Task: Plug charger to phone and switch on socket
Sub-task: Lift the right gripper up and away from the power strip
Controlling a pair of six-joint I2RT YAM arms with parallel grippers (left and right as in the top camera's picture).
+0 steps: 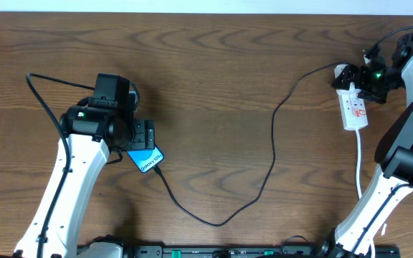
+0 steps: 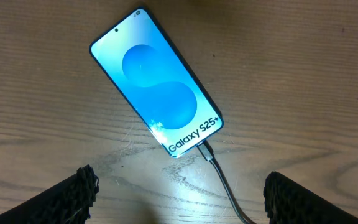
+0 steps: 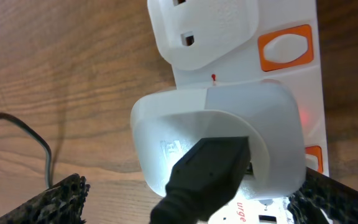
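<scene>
The phone [image 1: 146,159] lies on the wooden table, half under my left gripper [image 1: 136,136]. In the left wrist view the phone [image 2: 157,90] shows its blue Galaxy screen, with the black charger cable's plug [image 2: 205,151] in its bottom edge. My left gripper [image 2: 179,193] is open well above it, holding nothing. The charger cable [image 1: 271,147] runs across the table to the white socket strip [image 1: 355,107] at the far right. My right gripper [image 1: 368,75] hovers open over the strip. The right wrist view shows a white adapter [image 3: 219,140] with the black plug [image 3: 207,174] in the strip [image 3: 303,37], and an orange switch [image 3: 284,48].
The strip's neighbouring outlet is empty. The strip's white cord [image 1: 359,161] runs toward the front edge beside the right arm's base. The left arm's black cable [image 1: 45,107] loops at the far left.
</scene>
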